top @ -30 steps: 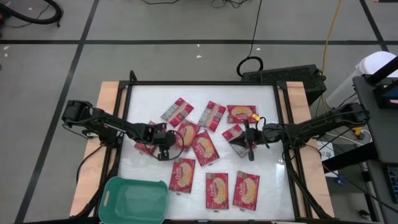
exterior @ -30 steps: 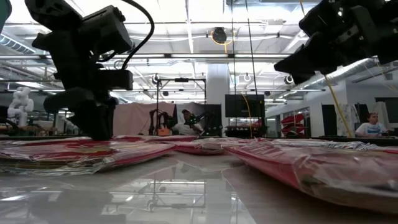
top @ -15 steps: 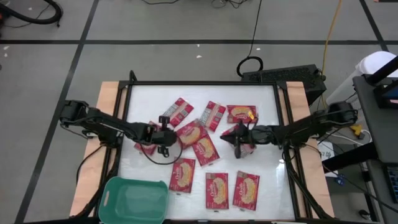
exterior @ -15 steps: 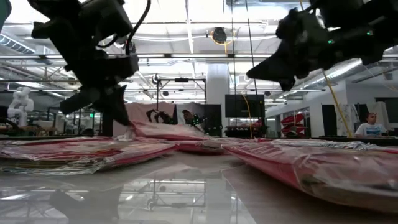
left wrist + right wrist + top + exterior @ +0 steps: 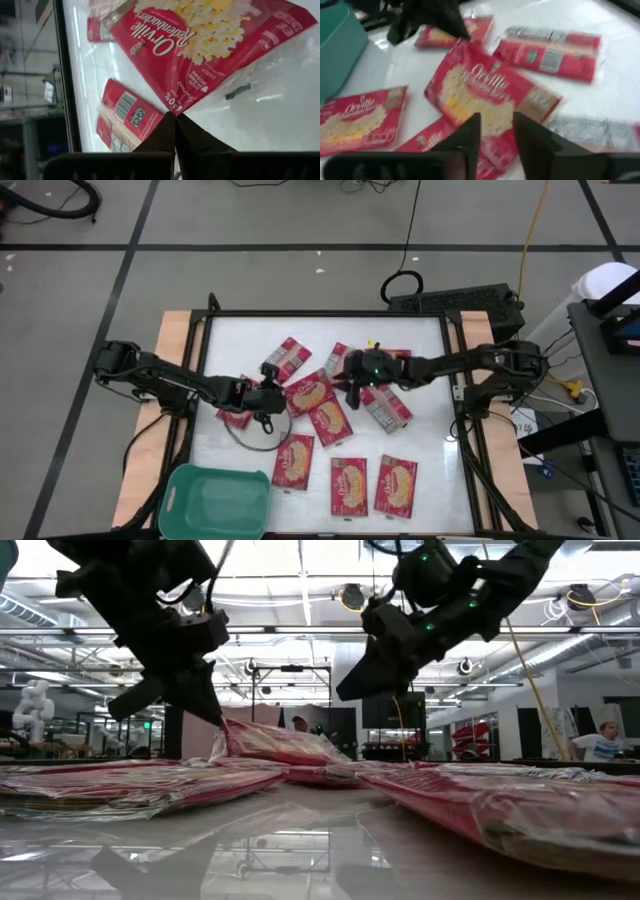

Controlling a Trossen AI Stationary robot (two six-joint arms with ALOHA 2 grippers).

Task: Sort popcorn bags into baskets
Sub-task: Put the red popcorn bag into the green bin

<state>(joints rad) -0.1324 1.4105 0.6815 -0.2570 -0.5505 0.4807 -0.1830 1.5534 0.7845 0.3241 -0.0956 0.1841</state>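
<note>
The left pincer [image 5: 262,392] sat over the left-middle of the white table [image 5: 430,470], fingers pinched together on the corner of a red popcorn bag [image 5: 210,45], and in the low view that bag [image 5: 275,743] was tipped up off the surface at the gripped end while the far end still rested down. The left wrist view showed the two dark fingers [image 5: 172,132] closed tight right at the bag's corner, with another bag [image 5: 125,120] lying barcode-side up just beside it. The right pincer [image 5: 352,380] had reached across to the middle of the table and hung above the cluster of bags there, fingers [image 5: 470,132] a bit apart with nothing between them; a face-up bag [image 5: 490,95] lay right under it. The rest of the bags were scattered flat: a few near the far side, three in a row near the front edge [image 5: 345,485], some showing their grey backs [image 5: 385,408]. The teal basket [image 5: 215,502] sat at the front left corner, well apart from both pincers, and I couldn't see any bags in it.
</note>
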